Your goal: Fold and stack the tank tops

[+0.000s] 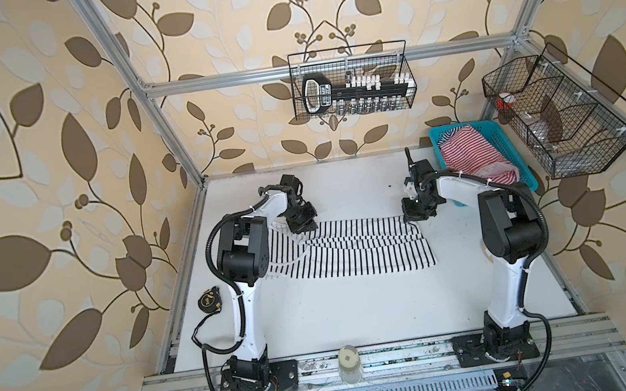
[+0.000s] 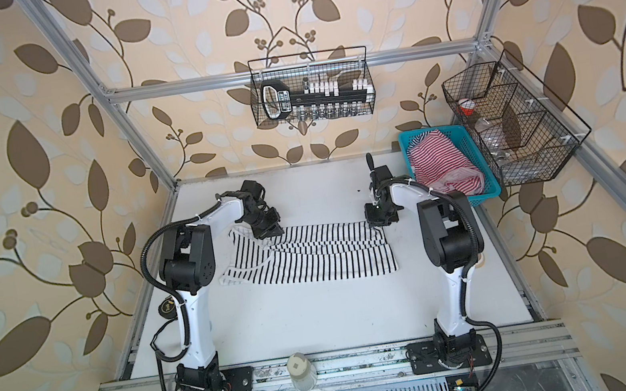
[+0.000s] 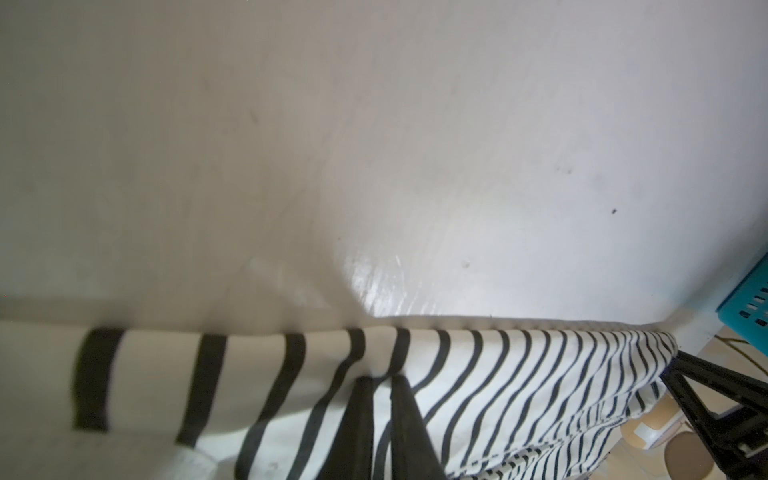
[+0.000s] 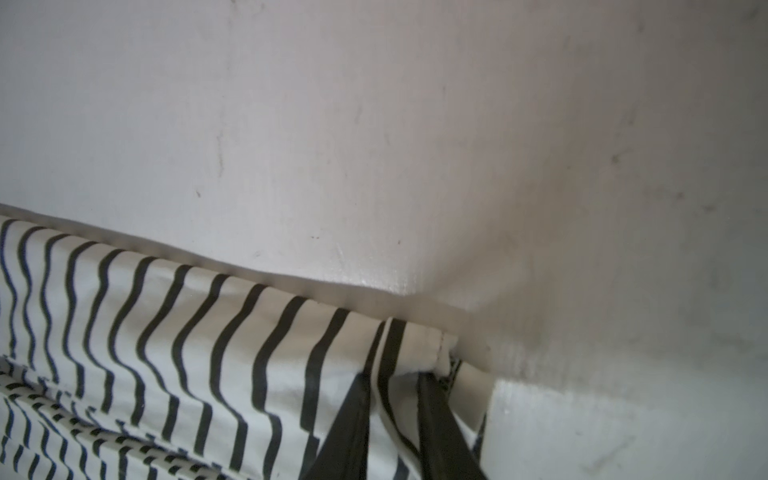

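Note:
The black-striped white tank top [image 1: 353, 251] [image 2: 312, 257] lies spread across the middle of the white table [image 1: 341, 314], partly folded over along its far side. My left gripper [image 1: 301, 227] [image 3: 382, 378] is shut on the top's far edge near its strap end, its black fingers [image 3: 361, 415] pinching a fold. At the far right corner by the hem, my right gripper [image 1: 411, 217] [image 4: 392, 376] is closing on the cloth. The red-striped tank top [image 1: 469, 156] [image 2: 441, 164] lies crumpled in the blue basket [image 1: 516, 157].
The blue basket stands at the table's back right, close to my right arm. A black tape measure [image 1: 209, 300] lies by the left edge. Wire baskets [image 1: 349, 82] [image 1: 559, 113] hang on the frame. A jar [image 1: 348, 361] sits on the front rail.

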Robot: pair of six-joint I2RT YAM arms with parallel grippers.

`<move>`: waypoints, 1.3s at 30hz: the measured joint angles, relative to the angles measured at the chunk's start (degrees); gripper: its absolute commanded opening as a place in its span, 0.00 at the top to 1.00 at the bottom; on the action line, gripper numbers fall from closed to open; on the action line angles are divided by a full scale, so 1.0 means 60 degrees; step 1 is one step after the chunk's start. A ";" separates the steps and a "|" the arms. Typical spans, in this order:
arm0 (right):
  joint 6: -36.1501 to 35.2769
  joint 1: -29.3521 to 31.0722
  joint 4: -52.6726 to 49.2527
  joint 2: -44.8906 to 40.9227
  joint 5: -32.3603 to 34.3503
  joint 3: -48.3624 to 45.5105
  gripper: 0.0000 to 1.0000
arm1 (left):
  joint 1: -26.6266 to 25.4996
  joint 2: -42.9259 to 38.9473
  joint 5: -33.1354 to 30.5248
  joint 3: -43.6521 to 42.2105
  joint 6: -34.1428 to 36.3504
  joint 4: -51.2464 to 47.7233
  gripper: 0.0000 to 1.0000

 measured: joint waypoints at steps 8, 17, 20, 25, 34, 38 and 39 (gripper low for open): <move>0.0036 -0.0222 0.0004 -0.0029 0.0189 0.0015 1.00 | 0.0004 -0.0022 0.0018 -0.0142 0.0004 0.0160 0.90; 0.0273 -0.0707 0.0131 -0.0426 0.0284 -0.0313 1.00 | 0.0062 -0.0117 0.0073 -0.0412 0.0007 0.0426 0.93; 0.0357 -0.0783 0.0189 -0.0444 0.0280 -0.0397 1.00 | 0.0066 -0.0149 0.0073 -0.0481 0.0007 0.0484 0.93; 0.0528 -0.0863 0.0208 -0.0441 0.0284 -0.0543 0.86 | 0.0066 -0.0178 0.0069 -0.0535 0.0007 0.0539 0.93; 0.0670 -0.0929 0.0102 -0.0590 0.0506 -0.0637 0.74 | 0.0058 -0.0244 0.0135 -0.0539 0.0022 0.0579 0.83; 0.0674 -0.0856 0.0033 -0.1173 0.0645 -0.0637 0.71 | 0.0029 -0.0397 0.0095 -0.0608 0.0018 0.0452 0.76; 0.0678 -0.0805 0.0029 -0.1362 0.0681 -0.0637 0.71 | -0.0025 -0.0459 0.0040 -0.0645 0.0011 0.0375 0.75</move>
